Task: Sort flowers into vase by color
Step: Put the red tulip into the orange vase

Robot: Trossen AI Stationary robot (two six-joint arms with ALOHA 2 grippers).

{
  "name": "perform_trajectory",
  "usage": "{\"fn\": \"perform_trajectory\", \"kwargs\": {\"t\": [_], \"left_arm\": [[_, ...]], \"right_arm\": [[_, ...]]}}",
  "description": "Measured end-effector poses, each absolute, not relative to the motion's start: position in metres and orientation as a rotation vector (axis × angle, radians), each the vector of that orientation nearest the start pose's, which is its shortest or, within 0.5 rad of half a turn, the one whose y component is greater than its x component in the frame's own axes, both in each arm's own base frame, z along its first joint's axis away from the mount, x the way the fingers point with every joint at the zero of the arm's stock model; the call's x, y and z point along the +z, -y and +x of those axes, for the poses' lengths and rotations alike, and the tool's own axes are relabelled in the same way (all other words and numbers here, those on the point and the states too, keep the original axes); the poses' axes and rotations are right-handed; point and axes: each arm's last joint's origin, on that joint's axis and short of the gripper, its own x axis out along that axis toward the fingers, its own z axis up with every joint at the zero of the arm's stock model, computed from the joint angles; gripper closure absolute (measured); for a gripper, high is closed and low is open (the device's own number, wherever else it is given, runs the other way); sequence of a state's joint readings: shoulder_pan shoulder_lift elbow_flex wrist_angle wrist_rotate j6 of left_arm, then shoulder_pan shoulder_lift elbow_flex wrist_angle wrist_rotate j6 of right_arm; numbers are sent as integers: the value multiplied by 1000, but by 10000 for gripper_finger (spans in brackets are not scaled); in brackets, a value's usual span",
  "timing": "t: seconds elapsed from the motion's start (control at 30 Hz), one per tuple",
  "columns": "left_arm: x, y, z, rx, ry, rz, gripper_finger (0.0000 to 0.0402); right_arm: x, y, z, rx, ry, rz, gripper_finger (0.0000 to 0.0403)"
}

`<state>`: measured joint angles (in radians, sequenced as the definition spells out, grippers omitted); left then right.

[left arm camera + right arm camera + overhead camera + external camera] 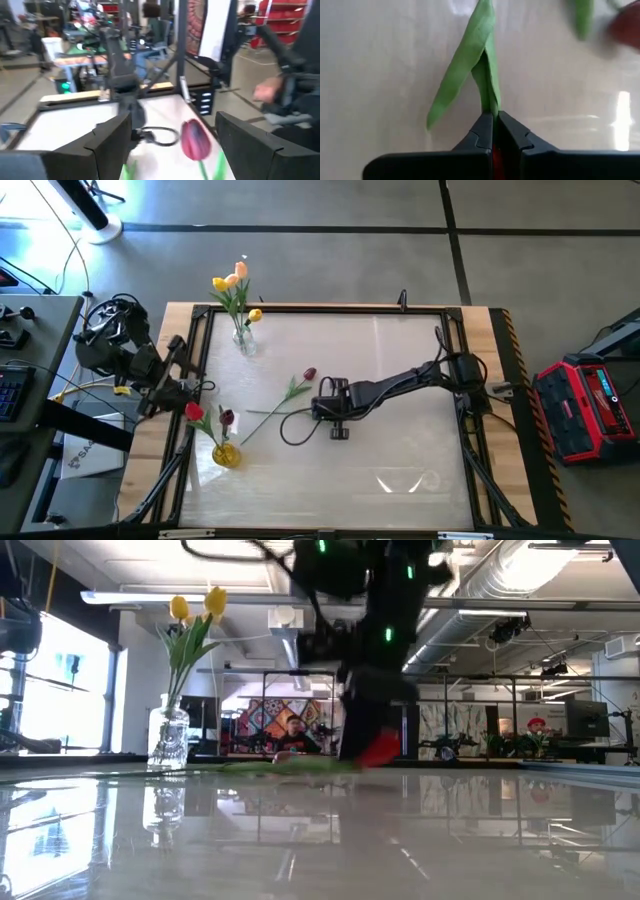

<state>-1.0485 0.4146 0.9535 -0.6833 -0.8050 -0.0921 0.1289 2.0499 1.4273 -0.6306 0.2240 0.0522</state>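
Observation:
A dark maroon tulip [309, 374] lies on the white table, and its long green stem [270, 418] runs toward the yellow vase [227, 453]. My right gripper [317, 403] is at the table's middle, shut on a red tulip's stem [489, 95]. The yellow vase holds a red tulip [193, 411] and a maroon tulip [226, 417]. A clear vase [244, 342] at the far left holds yellow and peach tulips [230, 280]. My left gripper [190, 387] is open beside the yellow vase, and a maroon head [195, 140] shows between its fingers without touching them. My right gripper pinches the red tulip's green stem [490, 111] between its two fingertips, where a long leaf [462, 65] branches off. The stem runs on forward from the fingertips, away from the tulip's red head [626, 25]. The fingers come down low over the table. Whether the stem is lifted, I cannot tell.
A black frame [330, 310] borders the white table top. A cable loop [295, 430] hangs from my right arm just over the table. The near right corner of the table [400, 480] is bare. People sit in the room beyond [292, 730].

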Motion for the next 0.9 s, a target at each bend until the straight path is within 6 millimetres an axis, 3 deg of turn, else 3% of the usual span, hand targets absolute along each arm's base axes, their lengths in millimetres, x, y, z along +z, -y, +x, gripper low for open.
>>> {"fn": "perform_trajectory", "kwargs": {"t": [0.2,0.4,0.53,0.67,0.9], "left_arm": [[374,37,48,-128,-113,89,134],[373,47,56,-13,-128,132,136],[371,56,62,39,-136,164,136],[373,63,68,90,-126,162,136],[369,73,83,174,-156,193,136]], "right_arm": [[203,-57,402,-137,-1368,-306,403],[261,-63,391,-79,-1494,-319,403],[302,-61,380,-63,-1550,-192,403],[329,-54,383,-2,-1462,3,403],[341,-35,385,-18,-1440,305,403]]}}
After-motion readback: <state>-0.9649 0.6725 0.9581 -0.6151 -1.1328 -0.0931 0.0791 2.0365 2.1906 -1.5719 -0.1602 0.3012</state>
